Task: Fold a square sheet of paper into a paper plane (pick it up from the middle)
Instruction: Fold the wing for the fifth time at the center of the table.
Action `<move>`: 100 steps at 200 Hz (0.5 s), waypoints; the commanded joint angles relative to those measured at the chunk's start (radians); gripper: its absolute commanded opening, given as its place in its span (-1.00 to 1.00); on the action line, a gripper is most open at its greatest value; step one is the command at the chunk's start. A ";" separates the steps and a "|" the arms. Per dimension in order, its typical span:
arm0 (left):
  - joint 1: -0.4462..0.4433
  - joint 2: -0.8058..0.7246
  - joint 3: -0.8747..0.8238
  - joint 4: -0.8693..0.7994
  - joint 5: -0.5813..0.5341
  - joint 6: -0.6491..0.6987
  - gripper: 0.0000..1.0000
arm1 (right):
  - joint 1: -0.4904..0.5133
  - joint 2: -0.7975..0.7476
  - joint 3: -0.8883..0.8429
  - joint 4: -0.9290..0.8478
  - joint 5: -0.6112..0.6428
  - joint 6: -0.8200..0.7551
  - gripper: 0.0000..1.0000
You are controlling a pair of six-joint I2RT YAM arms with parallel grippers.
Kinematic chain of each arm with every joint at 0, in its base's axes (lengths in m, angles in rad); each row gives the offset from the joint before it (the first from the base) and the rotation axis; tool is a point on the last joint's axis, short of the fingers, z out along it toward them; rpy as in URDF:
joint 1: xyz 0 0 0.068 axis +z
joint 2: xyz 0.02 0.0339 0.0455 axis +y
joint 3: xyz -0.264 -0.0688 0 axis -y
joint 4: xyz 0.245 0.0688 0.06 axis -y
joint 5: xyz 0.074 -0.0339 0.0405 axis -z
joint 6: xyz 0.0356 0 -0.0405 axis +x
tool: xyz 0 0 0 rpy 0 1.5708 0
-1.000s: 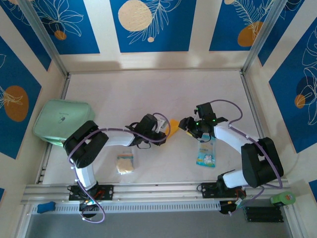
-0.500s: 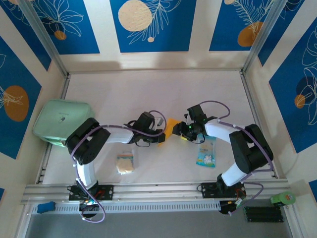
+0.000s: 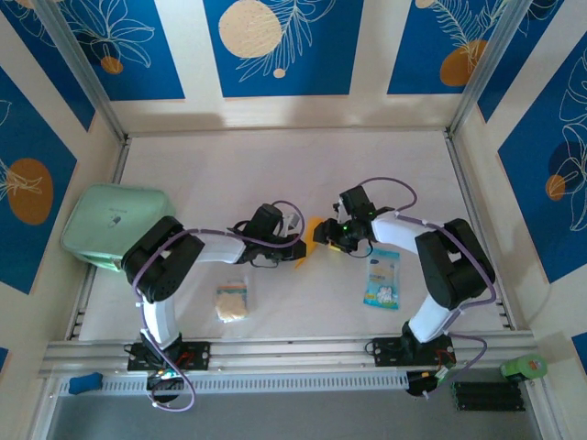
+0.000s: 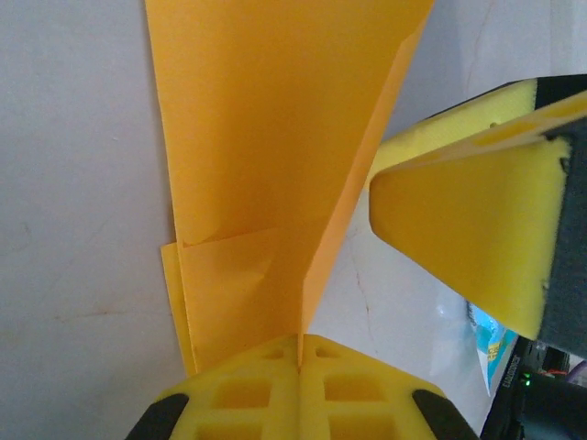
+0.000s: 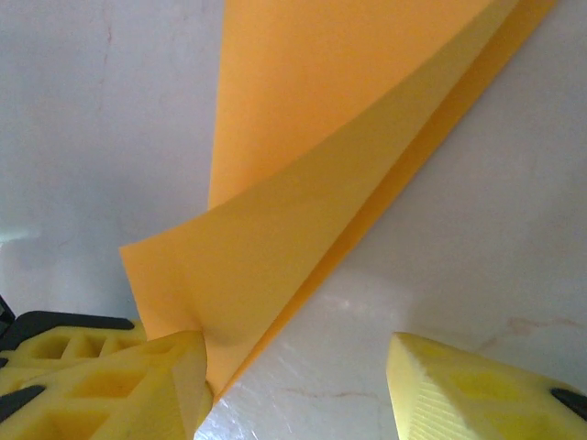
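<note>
White table, top view: the orange paper sits mid-table between the left gripper and the right gripper. Left wrist view: folded paper stands on edge, its creased end pinched in the closed left jaws. Right wrist view: right jaws stand apart, one finger touching the paper's lower corner, the other clear of it.
</note>
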 commanded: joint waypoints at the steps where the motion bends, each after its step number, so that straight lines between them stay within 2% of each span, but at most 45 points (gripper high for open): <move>1: 0.011 0.031 -0.022 0.033 0.025 -0.024 -1.00 | 0.007 0.038 0.040 -0.033 -0.005 -0.029 0.07; 55: 0.014 0.056 -0.036 0.056 0.027 -0.030 -1.00 | 0.014 0.100 0.081 -0.063 0.001 -0.033 0.05; 100: 0.016 0.061 -0.044 0.049 0.019 -0.023 -0.84 | 0.028 0.157 0.117 -0.115 0.042 -0.034 0.08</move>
